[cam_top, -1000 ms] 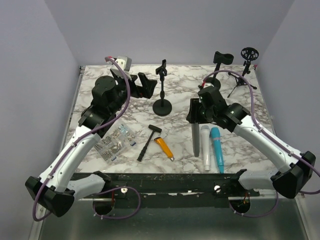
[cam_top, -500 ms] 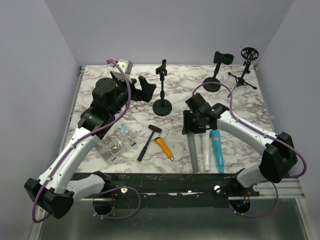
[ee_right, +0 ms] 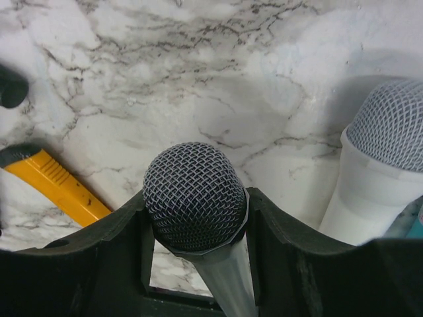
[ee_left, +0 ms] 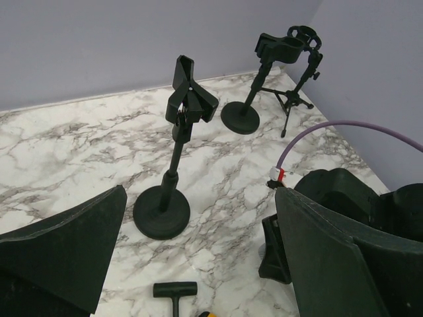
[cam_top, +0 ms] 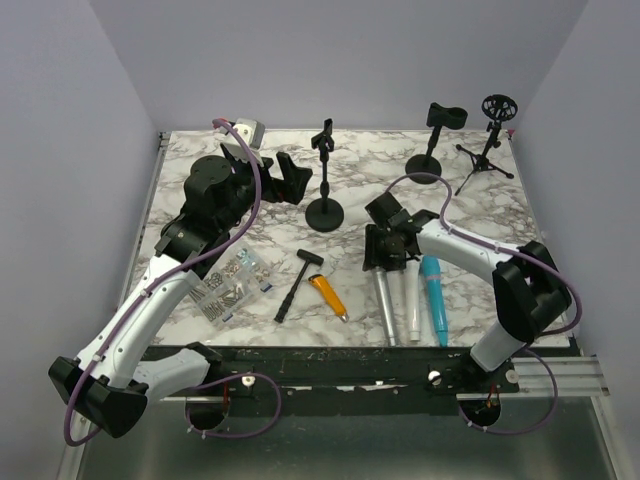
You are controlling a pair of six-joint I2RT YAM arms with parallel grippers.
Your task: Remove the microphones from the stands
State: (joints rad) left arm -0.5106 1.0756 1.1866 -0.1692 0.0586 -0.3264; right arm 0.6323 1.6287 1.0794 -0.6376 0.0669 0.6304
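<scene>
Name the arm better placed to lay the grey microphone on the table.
Right. The right gripper grips the grey microphone beside the white microphone; the left gripper is open, over by the stand.

The white, grey-veined marble-look desk (ee_right: 218, 79) is smooth with a soft sheen. The grey cylindrical microphone (ee_right: 195, 198) has a woven metal mesh head and a smooth satin barrel; the white cylindrical microphone (ee_right: 373, 185) pairs similar wire mesh with smooth, matt plastic. The fingers (ee_right: 297, 244) of the right claw (ee_right: 195, 228) are matt black plastic, faintly grainy. The orange-yellow tool handle (ee_right: 56, 181) looks glossy plastic. The black round-based stand (ee_left: 163, 210) is matt; the purple cable (ee_left: 330, 124) is smooth and shiny.
</scene>
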